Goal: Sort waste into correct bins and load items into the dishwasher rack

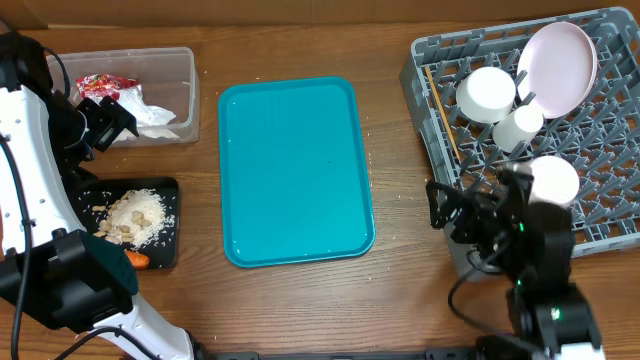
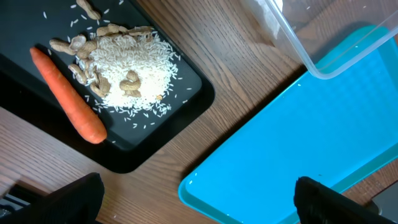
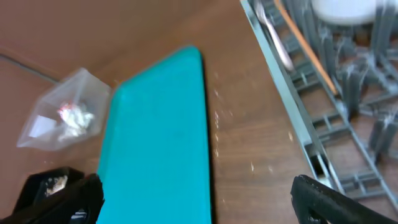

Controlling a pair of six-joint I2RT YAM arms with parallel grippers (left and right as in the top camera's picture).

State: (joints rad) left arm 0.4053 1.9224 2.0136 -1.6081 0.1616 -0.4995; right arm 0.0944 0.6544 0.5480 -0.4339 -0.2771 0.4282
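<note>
Waste lies in two bins at the left of the overhead frame. Clear tub (image 1: 186, 60), upper left, holds the crumpled napkins (image 1: 150, 112) and the red wrapper (image 1: 100, 85). Black tray (image 2: 189, 102), lower left, carries a mound of rice (image 2: 134, 71) with beige scraps (image 2: 78, 48) on and beside it. The carrot (image 2: 67, 94) lies on the same tray, just beside the mound. Loose grains are scattered over the tray floor. Teal serving tray (image 1: 295, 170) lies at centre.

Dishwasher rack (image 1: 612, 210) fills the right side. In it, the pink plate (image 1: 557, 65) is propped on edge at upper right. A white bowl (image 1: 486, 92) sits to its left, with the small white cup (image 1: 518, 128) just below the two. A second bowl (image 1: 553, 178) sits lower, touching the right arm's outline. Wooden stick (image 1: 442, 110) lies along the rack's left side. The right wrist view shows a white fork (image 3: 273, 28) beside it.

Left gripper (image 2: 199, 186): jaws spread wide, nothing between them, positioned at frame left between tub and black tray. Right gripper (image 3: 198, 186): jaws equally wide, empty, over the rack's left wall.
</note>
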